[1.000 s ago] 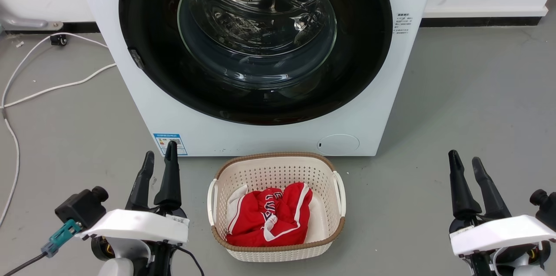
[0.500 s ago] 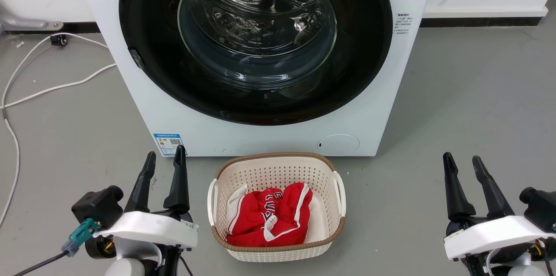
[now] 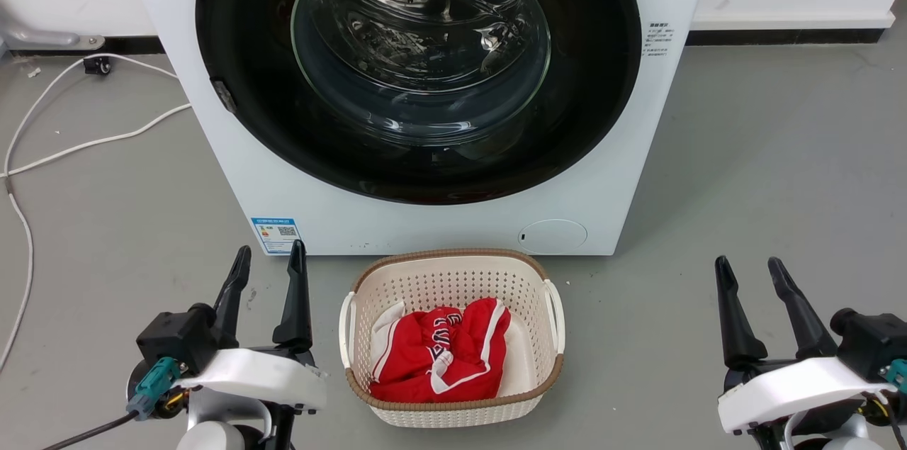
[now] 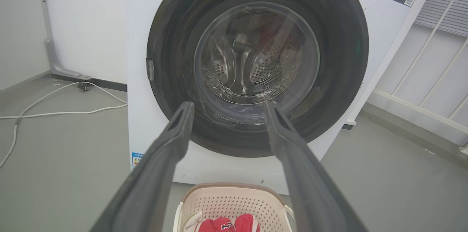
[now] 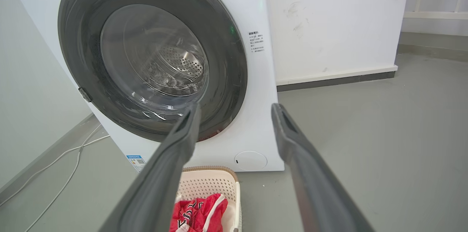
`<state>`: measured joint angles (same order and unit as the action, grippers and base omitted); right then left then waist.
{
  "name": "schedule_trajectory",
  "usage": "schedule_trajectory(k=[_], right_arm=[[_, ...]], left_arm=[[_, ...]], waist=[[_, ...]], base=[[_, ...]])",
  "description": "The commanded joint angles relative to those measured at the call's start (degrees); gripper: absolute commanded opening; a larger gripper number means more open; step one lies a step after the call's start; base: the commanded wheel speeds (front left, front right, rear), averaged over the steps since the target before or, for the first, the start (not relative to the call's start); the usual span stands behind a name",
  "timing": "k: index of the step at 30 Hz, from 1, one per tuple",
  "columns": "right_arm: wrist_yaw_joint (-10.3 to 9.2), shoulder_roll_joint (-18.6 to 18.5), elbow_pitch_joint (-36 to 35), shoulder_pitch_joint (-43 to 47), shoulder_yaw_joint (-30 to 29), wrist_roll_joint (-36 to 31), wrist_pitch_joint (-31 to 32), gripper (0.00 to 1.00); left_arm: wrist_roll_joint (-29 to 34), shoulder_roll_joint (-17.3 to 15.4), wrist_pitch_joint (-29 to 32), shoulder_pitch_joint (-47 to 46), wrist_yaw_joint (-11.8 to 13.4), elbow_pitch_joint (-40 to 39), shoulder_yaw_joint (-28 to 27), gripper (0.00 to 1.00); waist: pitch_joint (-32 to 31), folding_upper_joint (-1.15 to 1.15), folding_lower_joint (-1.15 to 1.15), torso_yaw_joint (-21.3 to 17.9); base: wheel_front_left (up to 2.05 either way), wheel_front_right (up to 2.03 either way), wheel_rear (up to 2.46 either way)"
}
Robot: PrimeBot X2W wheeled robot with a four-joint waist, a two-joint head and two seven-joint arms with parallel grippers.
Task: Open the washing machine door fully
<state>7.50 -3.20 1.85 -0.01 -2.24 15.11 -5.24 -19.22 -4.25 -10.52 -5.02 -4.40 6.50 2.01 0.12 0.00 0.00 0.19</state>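
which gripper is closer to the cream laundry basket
The left gripper: in the head view it stands just beside the cream perforated plastic basket, while the right gripper sits much farther off.

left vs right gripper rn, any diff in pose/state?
Left gripper sits close beside the laundry basket; right gripper is well apart from it. Left gripper's tips end just under the washing machine's blue sticker; right gripper's lie right of the machine, over the floor. Shared: both open, empty, off the washing machine door.
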Motion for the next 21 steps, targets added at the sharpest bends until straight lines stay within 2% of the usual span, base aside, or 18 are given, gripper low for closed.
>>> schedule_trajectory(k=[1, 21], right_arm=[[-0.02, 0.2, -0.7, -0.1, 0.1, -1.3, 0.0, 1.0], [-0.02, 0.3, -1.5, 0.7, -0.2, -10.2, 0.0, 1.0]], left_arm=[[1.4, -0.3, -0.4, -0.1, 0.4, -0.5, 0.2, 1.0], [10.6, -1.0, -2.9, 0.7, 2.4, -0.9, 1.4, 1.0]], waist=[[0.0, 0.0, 0.0, 0.0], [-0.2, 0.0, 0.0, 0.2]], base=[[0.0, 0.0, 0.0], [0.0, 0.0, 0.0]])
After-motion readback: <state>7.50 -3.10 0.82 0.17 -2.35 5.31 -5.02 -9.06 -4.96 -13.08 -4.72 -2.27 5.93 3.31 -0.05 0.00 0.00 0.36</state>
